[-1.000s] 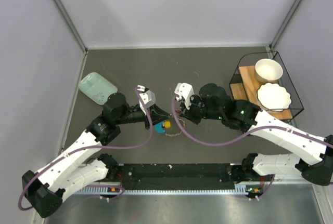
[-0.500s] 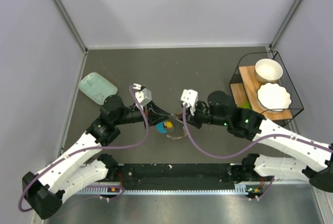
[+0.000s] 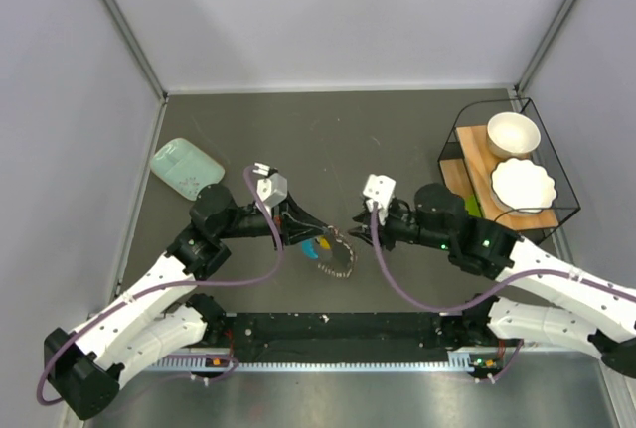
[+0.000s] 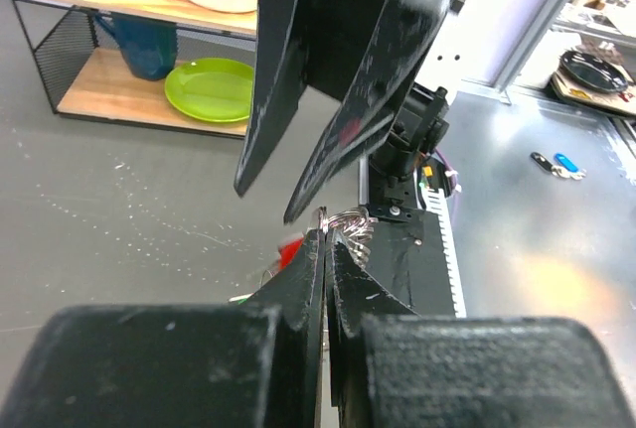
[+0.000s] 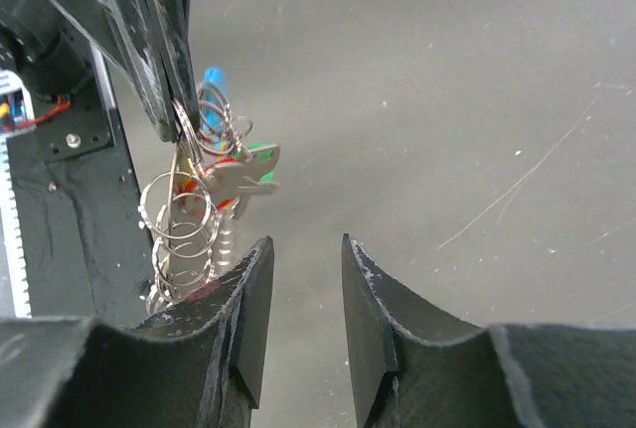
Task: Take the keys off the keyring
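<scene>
The keyring (image 3: pixel 336 260) is a bunch of silver wire rings with a blue piece (image 3: pixel 310 247), hanging well above the table. My left gripper (image 3: pixel 304 228) is shut on one thin ring (image 4: pixel 323 217) at its fingertips. The keys (image 5: pixel 238 172) dangle from that bunch, showing blue (image 5: pixel 213 79), green and red heads; a red blur (image 4: pixel 289 250) is beside my left fingers. My right gripper (image 5: pixel 303 249) stands open with nothing between its fingers, just right of the rings (image 5: pixel 183 221). From above it (image 3: pixel 358 219) sits a short way right of the bunch.
A mint-green flat box (image 3: pixel 186 168) lies at the left. A black wire rack (image 3: pixel 552 165) at the right holds a white bowl (image 3: pixel 513 133) and a white plate (image 3: pixel 523 185); a green plate (image 4: pixel 211 88) is on its lower shelf. A black rail (image 3: pixel 338 329) runs along the near edge.
My right gripper has opened and drawn back to the right, away from the bunch. The keyring now hangs from my left gripper alone, which stayed shut and shifted slightly.
</scene>
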Available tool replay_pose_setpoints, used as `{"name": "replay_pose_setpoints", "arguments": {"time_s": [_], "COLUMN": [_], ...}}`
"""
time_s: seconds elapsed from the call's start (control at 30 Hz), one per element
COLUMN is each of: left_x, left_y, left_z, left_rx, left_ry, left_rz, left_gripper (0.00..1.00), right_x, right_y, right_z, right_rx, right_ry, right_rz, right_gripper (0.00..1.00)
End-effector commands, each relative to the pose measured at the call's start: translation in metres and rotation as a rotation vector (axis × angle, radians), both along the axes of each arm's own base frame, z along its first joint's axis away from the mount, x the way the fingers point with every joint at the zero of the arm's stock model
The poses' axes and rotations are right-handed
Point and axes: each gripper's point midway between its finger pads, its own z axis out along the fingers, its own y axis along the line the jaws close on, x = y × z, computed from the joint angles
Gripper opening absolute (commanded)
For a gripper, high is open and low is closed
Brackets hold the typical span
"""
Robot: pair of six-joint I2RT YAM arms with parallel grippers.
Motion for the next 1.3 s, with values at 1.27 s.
{"name": "replay_pose_setpoints", "arguments": {"time_s": [1.27], "left_x": [-0.027], "left_y": [0.004], "left_z": [0.031], "left_rx": [-0.057], "left_ry": [-0.140], "left_rz": [-0.148], "left_gripper": [0.00], "right_x": [-0.043], "right_y": [0.035], "right_z": [0.046], "right_rx": [0.219], "right_ry": [0.061], "right_rz": [0.291], "right_gripper": [0.20]}}
